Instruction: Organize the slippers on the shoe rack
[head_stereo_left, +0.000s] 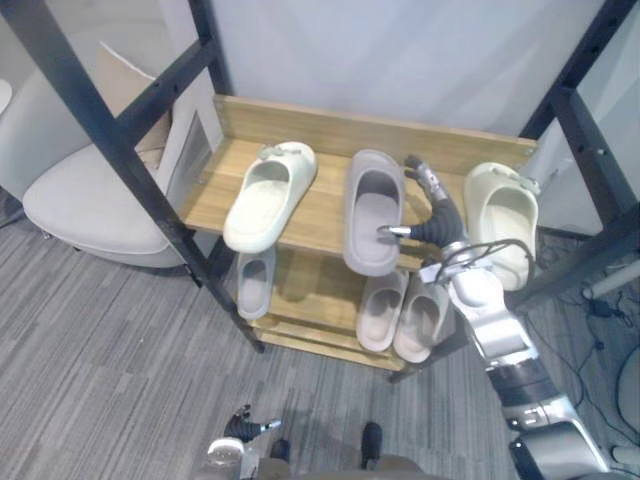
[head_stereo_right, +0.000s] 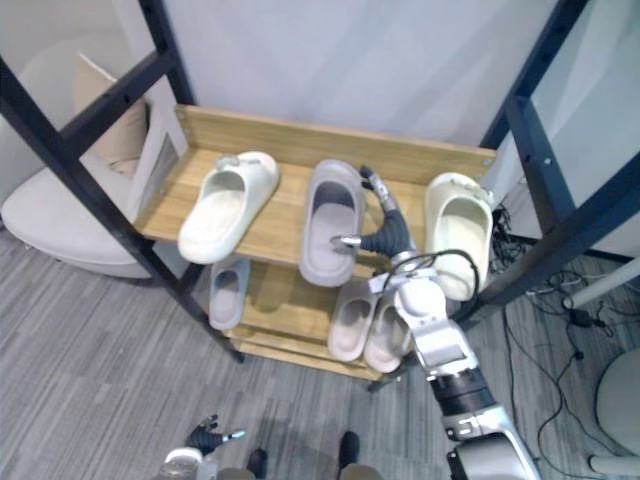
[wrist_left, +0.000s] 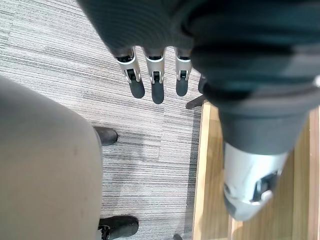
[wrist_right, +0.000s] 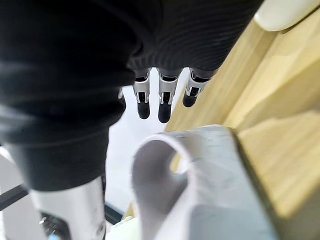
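The wooden shoe rack (head_stereo_left: 330, 208) stands on a grey carpet floor (head_stereo_left: 120, 350). Three slippers lie on its top shelf: a cream slipper (head_stereo_left: 268, 195) on the left, a big grey slipper (head_stereo_left: 372, 212) in the middle and a second cream slipper (head_stereo_left: 503, 222) on the right. All three stick out over the front edge. On the lower shelf lie a small grey slipper (head_stereo_left: 255, 283) at the left and two pale slippers (head_stereo_left: 382, 308) side by side at the right.

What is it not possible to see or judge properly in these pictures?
Lower-shelf slippers: far ends hidden under the top shelf, eye views.
Right hand and grey slipper: whether the thumb touches it is unclear; the right wrist view is too close to tell.
Left hand: too small in the eye views for detail.
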